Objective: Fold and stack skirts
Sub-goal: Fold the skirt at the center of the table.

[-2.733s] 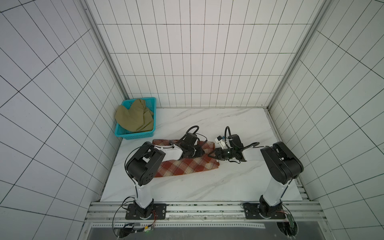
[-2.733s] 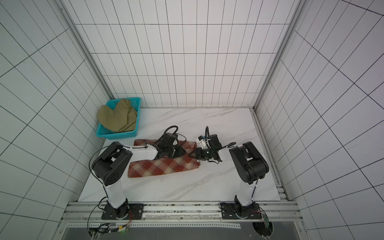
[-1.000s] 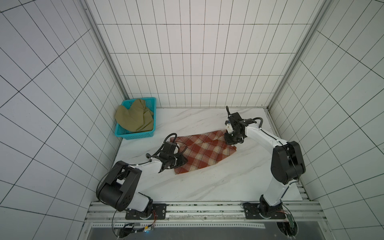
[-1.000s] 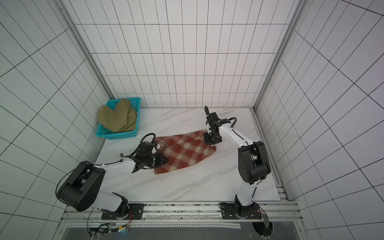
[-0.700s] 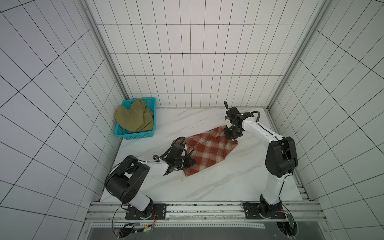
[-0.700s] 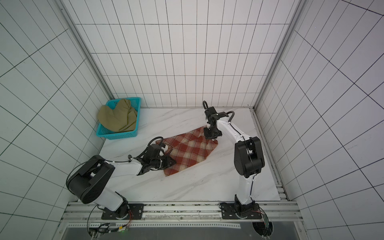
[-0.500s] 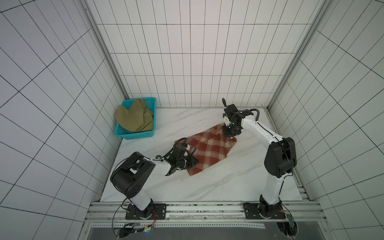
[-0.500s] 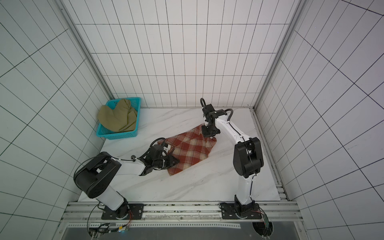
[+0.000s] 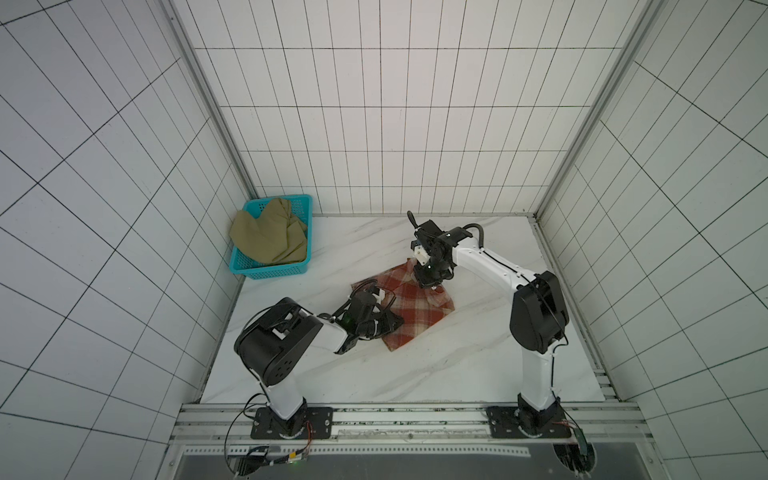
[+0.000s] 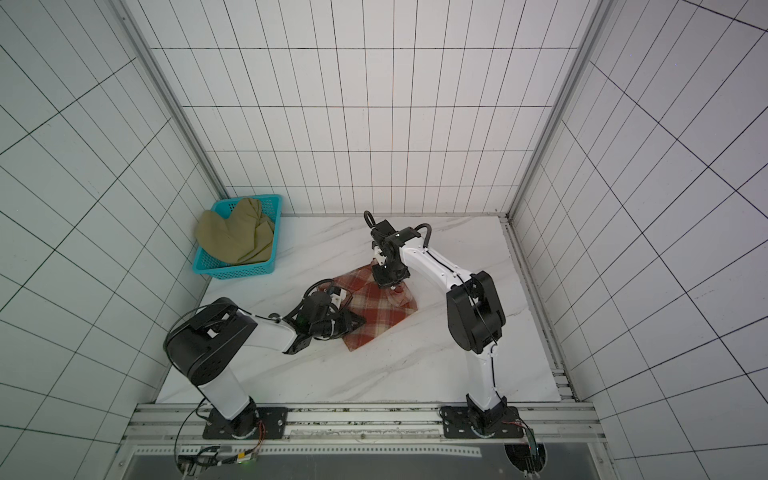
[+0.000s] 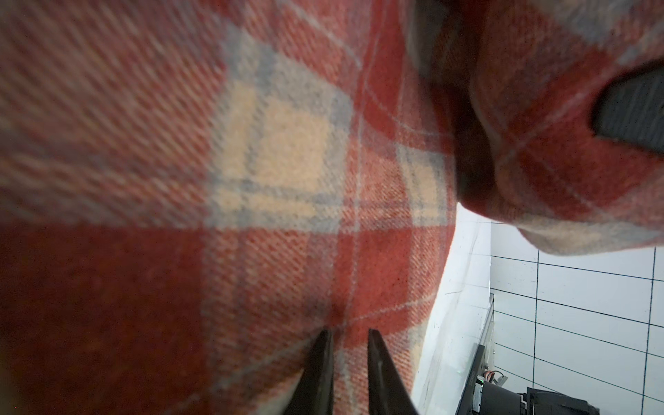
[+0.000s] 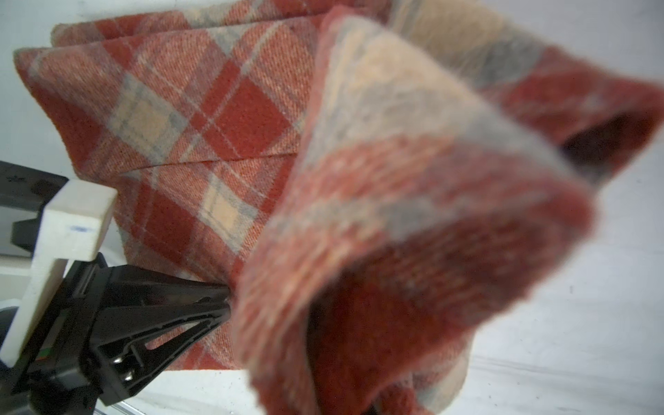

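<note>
The white marbled tabletop (image 9: 478, 365) carries everything. About its middle, a little toward the far edge, lies the rust-red and cream plaid skirt (image 9: 415, 318) of woven cloth, folded and set diagonal. Both top views show it there (image 10: 376, 318). In the far left corner of the tabletop stands the teal perforated plastic basket (image 9: 270, 272). The plain olive-khaki skirt (image 9: 266, 239) is heaped inside it, with one part hanging over the left rim.

My right end effector (image 9: 432, 286) is clenched on the far corner of the plaid skirt and holds that corner up from the tabletop. In the right wrist view the lifted part hangs close before the camera, blurred, and it hides my own fingers.

My left end effector (image 9: 395, 324) is low at the near left side of the same skirt. In the left wrist view its two black fingertips (image 11: 321, 359) stand nearly together and the cloth lies smooth under them, so it only rests on the plaid skirt there. The rest of the skirt lies flat between my two end effectors.
</note>
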### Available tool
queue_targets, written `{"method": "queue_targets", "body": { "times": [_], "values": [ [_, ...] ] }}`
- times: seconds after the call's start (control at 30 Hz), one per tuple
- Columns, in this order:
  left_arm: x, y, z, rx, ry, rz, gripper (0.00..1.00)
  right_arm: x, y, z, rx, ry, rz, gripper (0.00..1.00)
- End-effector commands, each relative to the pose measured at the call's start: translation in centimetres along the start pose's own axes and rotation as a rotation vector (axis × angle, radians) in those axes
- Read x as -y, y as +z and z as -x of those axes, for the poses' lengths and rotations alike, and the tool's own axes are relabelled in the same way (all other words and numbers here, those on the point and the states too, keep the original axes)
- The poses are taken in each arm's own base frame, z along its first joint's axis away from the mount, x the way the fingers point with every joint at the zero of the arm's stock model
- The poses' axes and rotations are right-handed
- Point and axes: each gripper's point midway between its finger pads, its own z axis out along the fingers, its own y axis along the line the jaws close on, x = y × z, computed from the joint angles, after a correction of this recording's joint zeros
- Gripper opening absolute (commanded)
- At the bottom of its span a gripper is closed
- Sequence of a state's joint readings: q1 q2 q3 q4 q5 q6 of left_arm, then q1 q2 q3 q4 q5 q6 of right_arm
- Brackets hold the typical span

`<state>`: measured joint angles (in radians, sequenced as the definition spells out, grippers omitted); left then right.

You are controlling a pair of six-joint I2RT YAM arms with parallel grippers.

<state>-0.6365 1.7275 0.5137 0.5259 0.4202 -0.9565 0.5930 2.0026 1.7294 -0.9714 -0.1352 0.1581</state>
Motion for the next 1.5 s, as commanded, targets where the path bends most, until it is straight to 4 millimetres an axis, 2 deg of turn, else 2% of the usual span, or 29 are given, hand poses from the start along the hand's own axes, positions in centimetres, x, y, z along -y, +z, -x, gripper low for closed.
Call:
{"method": "queue_targets", "body": {
  "times": [0.0,0.17,0.3,0.4,0.53,0.77,1.0,1.3,1.47],
  "values": [
    [-2.9,0.2,-1.7,-0.037,-0.057,0.095,0.2,-2.1,0.1,0.8,0.028,0.003,0.088,0.0],
    [-0.5,-1.1,-0.6,-0.016,-0.018,0.079,0.2,-2.0,2.1,-0.3,0.006,0.016,0.106,0.0],
    [2.2,-3.1,1.1,0.026,0.038,0.079,0.2,-1.8,3.5,-1.3,-0.003,0.027,0.122,0.0],
    [2.9,-4.6,2.1,0.052,0.071,0.096,0.2,-1.7,4.4,-2.1,-0.012,0.038,0.136,0.0],
    [0.8,-5.4,2.5,0.05,0.073,0.149,0.2,-1.4,5.2,-2.6,-0.02,0.043,0.143,0.0],
    [-3.4,-4.5,2.0,0.008,0.053,0.22,0.2,-1.6,4.7,-2.5,-0.003,0.033,0.15,0.0],
    [-5.0,-3.5,1.2,-0.025,0.045,0.242,0.19,-2.0,3.8,-2.2,0.016,0.021,0.171,0.0],
    [-6.5,-3.4,0.2,-0.044,0.029,0.268,0.19,-4.9,-0.7,-0.8,0.072,-0.03,0.213,0.0],
    [-6.9,-3.4,-0.2,-0.047,0.023,0.271,0.18,-6.5,-1.3,-0.7,0.071,-0.05,0.236,0.0]
  ]
}}
